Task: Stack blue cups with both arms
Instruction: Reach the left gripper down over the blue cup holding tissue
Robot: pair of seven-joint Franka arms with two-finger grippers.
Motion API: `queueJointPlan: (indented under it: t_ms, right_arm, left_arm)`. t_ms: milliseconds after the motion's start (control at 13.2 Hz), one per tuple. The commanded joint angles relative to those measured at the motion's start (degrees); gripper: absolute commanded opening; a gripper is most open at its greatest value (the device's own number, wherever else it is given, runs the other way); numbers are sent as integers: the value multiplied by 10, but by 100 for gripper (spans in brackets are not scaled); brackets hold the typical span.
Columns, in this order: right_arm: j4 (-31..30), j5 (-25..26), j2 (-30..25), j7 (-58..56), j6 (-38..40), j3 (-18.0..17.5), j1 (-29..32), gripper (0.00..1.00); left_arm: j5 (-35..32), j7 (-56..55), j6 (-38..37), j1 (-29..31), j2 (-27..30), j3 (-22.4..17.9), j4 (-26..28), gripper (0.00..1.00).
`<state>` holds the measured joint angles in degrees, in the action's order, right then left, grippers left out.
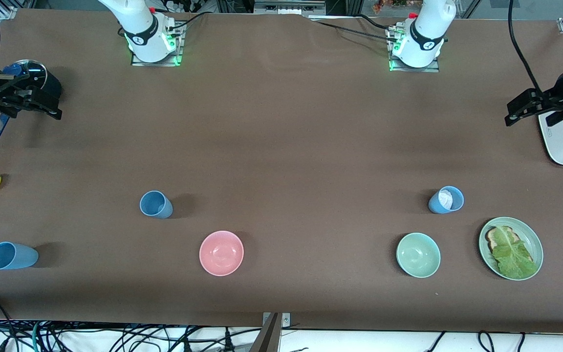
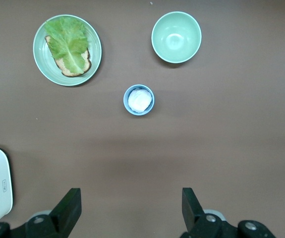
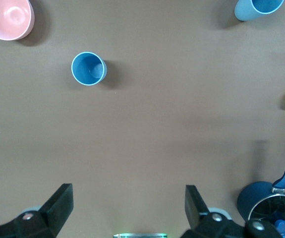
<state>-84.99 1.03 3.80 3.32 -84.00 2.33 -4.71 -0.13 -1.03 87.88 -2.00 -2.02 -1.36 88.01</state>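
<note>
Two white arms, glossy rounded shells. Right arm (image 1: 137, 24) and left arm (image 1: 425, 29) each carry a black joint band near the base with a small white mark on it. Green light glows at both metal base plates; a red fitting sits beside each base. Black cables trail from both bases. Right gripper (image 3: 127, 210) and left gripper (image 2: 130, 210): matte black, angular wedge-shaped jaws standing apart, with round silver screw heads on the black housing beneath them.
</note>
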Motion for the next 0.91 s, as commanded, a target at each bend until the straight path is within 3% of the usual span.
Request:
queueJointPlan:
  t_ms: [0,151,302,832]
  right_arm:
    - [13,9,1,-4,12,0,0,100]
    - [13,10,0,-4,12,0,0,100]
    - [13,10,0,-4,12,0,0,100]
    - [13,6,-1,-9,12,2,0,100]
  left_arm:
    - [10,6,33,-3,-32,0,-19,85]
    - [11,7,55,-3,-62,-1,-17,87]
    - [11,9,74,2,-83,-1,-15,99]
    - [9,14,127,21,-156,-1,2,100]
